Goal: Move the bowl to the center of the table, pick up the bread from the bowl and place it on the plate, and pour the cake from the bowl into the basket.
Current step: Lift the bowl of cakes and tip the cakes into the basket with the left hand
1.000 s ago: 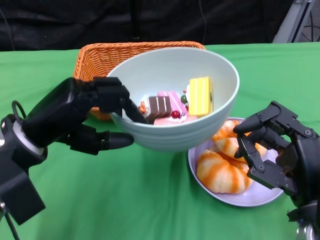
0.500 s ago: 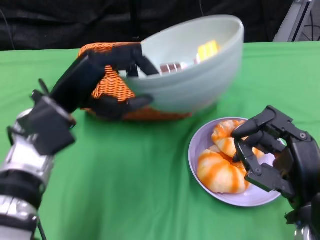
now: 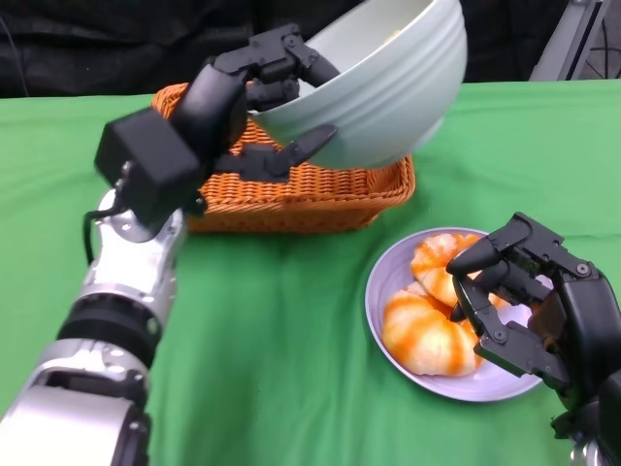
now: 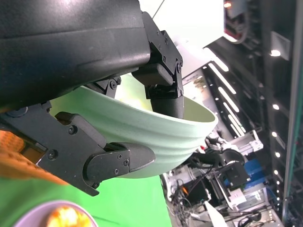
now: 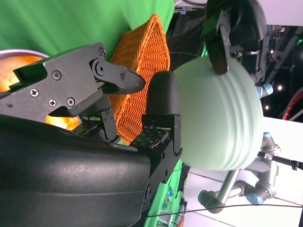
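Left hand [image 3: 262, 107] clamps the bowl [image 3: 378, 87] at its rim, fingers [image 3: 291, 53] hooked over the lip and thumb under the wall, holding it raised and tipped above the basket [image 3: 310, 189]. The bowl is rigid, smooth and probably slippery, light for its size, with its load off-centre; the rim pinch is the only real hold, and a tilt loads that pinch hard. Cake is barely visible over the rim from the head view, so it may be sliding already, hard to say. Right hand [image 3: 529, 296] hovers over the plate [image 3: 388, 330] beside the basket, fingers curled, holding nothing; bread [image 3: 427, 335] lies on the plate. Compared with a second ago, the bowl has gone from in front of the basket to over it, already raised before, and turned far more steeply. Worktop [image 3: 272, 388] is covered in green cloth.
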`<state>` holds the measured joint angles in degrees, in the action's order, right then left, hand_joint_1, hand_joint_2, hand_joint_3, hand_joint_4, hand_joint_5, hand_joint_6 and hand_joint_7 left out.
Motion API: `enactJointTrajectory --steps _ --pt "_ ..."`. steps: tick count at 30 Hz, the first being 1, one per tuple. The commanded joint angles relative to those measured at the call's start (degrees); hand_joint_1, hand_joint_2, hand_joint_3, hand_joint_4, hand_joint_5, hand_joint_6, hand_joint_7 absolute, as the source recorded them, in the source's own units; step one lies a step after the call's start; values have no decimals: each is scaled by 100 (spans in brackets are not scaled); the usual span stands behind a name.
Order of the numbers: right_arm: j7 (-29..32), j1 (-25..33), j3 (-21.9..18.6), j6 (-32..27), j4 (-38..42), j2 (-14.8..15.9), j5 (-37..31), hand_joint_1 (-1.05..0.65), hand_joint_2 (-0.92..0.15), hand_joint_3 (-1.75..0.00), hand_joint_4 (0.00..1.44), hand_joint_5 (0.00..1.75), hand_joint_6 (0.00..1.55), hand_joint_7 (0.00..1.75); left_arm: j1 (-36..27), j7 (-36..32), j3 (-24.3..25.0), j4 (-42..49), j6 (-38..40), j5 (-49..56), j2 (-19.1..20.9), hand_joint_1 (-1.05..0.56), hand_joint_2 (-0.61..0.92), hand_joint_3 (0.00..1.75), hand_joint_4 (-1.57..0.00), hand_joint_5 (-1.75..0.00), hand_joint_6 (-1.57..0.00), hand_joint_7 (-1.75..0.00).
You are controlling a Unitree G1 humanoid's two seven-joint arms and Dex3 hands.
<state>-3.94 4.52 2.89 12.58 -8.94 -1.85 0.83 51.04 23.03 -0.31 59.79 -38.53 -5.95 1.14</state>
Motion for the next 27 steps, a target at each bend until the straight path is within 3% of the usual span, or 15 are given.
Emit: enactJointTrajectory --steps 1,5,9,12,19,27 --pt "-12 17 -42 114 49 47 44 -11 -76 -66 64 161 57 141 297 11 203 54 344 -153 -89 -14 69 92 -76 -174 -70 -142" --pt "-18 17 -46 123 56 44 45 -11 -77 -65 64 160 57 141 296 37 279 11 429 -105 -114 -14 68 95 -76 -175 -69 -143" --pt "14 54 -56 107 93 50 -7 -12 -77 -63 65 160 57 140 783 518 843 428 1565 -791 -363 -18 56 108 -69 -175 -66 -146" --pt "0 59 -58 133 113 44 17 -10 -78 -62 65 159 58 140 955 635 1116 553 2016 -1019 -424 -14 51 117 -76 -175 -63 -160" --pt "-20 77 -78 247 175 53 43 -9 -79 -62 64 160 57 139 1309 679 1798 797 3341 -1640 -536 -13 54 118 -88 -175 -73 -168" --pt "-2 113 -72 245 159 39 36 -10 -79 -62 64 160 58 139 1455 365 2399 962 4110 -2006 -589 -14 64 112 -85 -175 -67 -167"
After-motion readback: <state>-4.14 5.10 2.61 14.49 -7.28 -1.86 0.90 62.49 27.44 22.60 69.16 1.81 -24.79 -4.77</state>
